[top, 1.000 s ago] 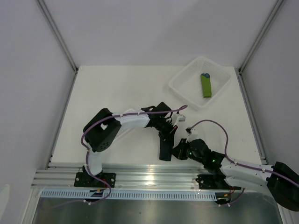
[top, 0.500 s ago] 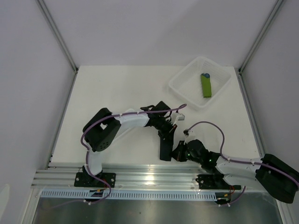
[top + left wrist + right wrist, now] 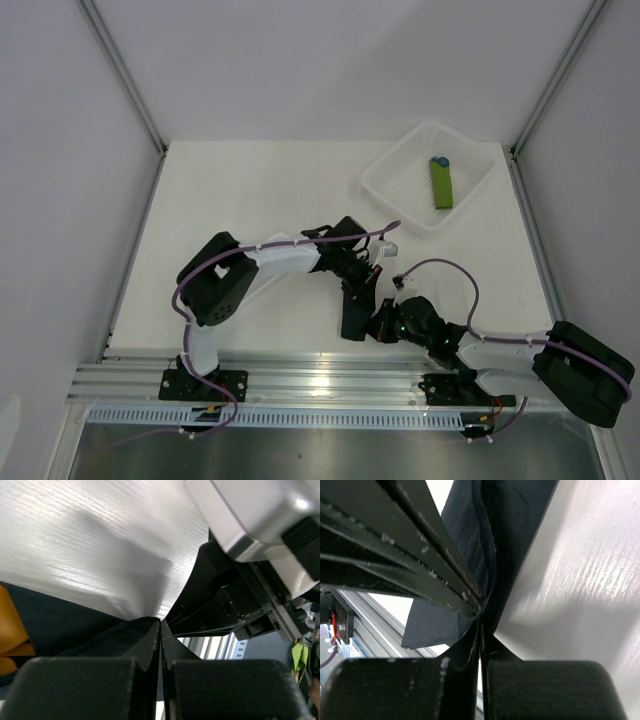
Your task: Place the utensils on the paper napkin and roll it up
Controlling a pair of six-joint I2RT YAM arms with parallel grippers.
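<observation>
Left gripper (image 3: 357, 292) has its fingers pressed flat together, and in its wrist view the black napkin (image 3: 351, 318) runs right up into the seam between them, so we read it as a pinch on the paper's edge. Right gripper (image 3: 381, 326) is likewise closed tight; its own camera shows a fold of the same dark sheet drawn into its fingertips. From above we see the two grippers meet close together over the napkin, the left one reaching down from the far side and the right one coming in low from the right. The napkin sits as a narrow dark shape on the white table (image 3: 240, 200), near its front edge and about midway across. Of the utensils (image 3: 9, 632) we can make out only an orange patch at the left edge of the left wrist view, lying against the napkin's dark fold. Well apart, in the far right corner, a clear basket (image 3: 376, 182) holds a green bundle (image 3: 442, 185) with a blue tip.
</observation>
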